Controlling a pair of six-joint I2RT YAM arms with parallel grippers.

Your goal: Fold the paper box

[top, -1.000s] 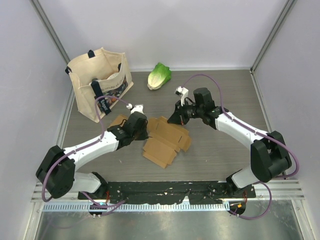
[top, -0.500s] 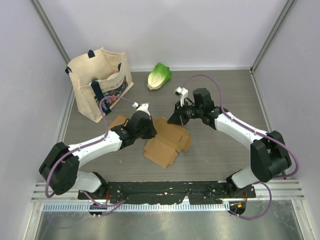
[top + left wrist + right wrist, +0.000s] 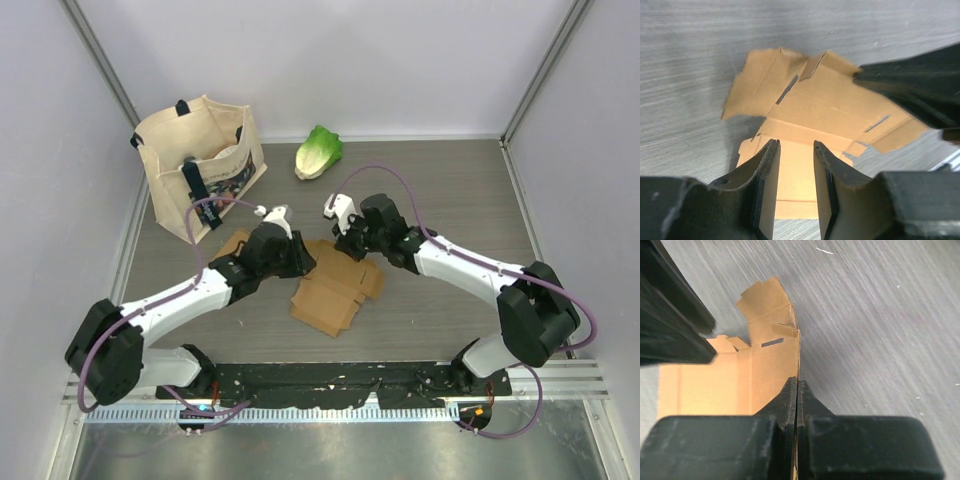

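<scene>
Lying near the middle of the streaky grey table (image 3: 450,190), the paper box (image 3: 322,300) is an unfolded tan cardboard blank with notched flaps and thin slots. The right end effector (image 3: 797,382) pinches its thin edge. The left end effector (image 3: 796,144) hangs narrowly parted, holding nothing, over it.

Open table (image 3: 450,190) lay right of the right gripper (image 3: 797,383). Just left of it crowded the left gripper (image 3: 796,146), the paper box (image 3: 322,300) under both. Beyond the left gripper stood a tote bag (image 3: 200,165) and lettuce (image 3: 318,152).
</scene>
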